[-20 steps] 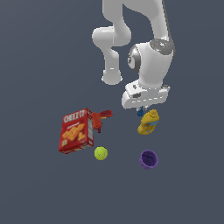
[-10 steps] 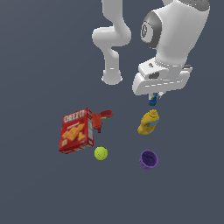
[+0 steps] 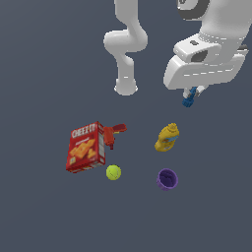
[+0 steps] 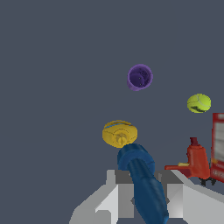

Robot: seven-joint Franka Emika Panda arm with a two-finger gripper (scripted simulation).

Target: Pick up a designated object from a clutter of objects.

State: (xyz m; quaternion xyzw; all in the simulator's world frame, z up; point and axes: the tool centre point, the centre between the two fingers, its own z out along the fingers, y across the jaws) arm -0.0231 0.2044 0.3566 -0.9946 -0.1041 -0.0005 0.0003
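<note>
Claw (image 3: 188,98) raised well above the tabletop (image 3: 44,216), fingers closed on the blue item (image 3: 188,101), which hangs clear of the surface above the mustard bottle (image 3: 167,137). Wrist view shows the blue item (image 4: 142,183) clamped between both fingers. Cracker box (image 3: 86,147), red tool (image 3: 112,134), tennis ball (image 3: 113,172) and purple cup (image 3: 167,179) rest below.

- You see an arm (image 3: 129,44) of smooth, glossy white links, rounded like thick tubes, with a flared round base.
- Near the top of the exterior view, you can make out a dark grey ring at one joint (image 3: 193,9).
- The hand housing is a broad white block with softened edges and a dark slot on its upper face.
- In the wrist view, your gripper (image 4: 146,197) shows pale grey, angular, faceted fingers (image 4: 107,202); no cables or markings seem visible, though the render is coarse.
</note>
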